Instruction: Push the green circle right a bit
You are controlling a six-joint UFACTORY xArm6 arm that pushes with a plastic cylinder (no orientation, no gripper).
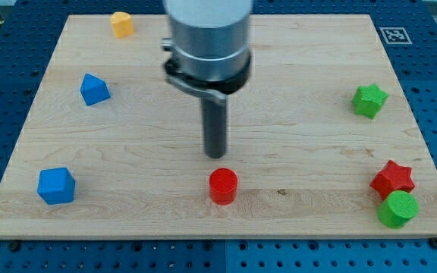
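At the view's bottom right corner of the counter (294, 114) you will find the green circle (398, 208), sitting just below the red star (392, 179) and touching it or nearly so. Your tool has no jaws to open or close and holds nothing: it is a plain rod, and my tip (216, 155) rests near the middle of the counter, just above the red circle (223, 186) and well apart from the green one.

The green circle looks like a small, hard, light puck, so it should slide easily on the smooth wood and may skid on after a firm shove. You cannot grip it; meet it on its left side, level with its centre, or its round wall will let it slip off sideways. The counter's right edge is near, so keep the push short. Come round below the red circle, and stay clear of the red star.
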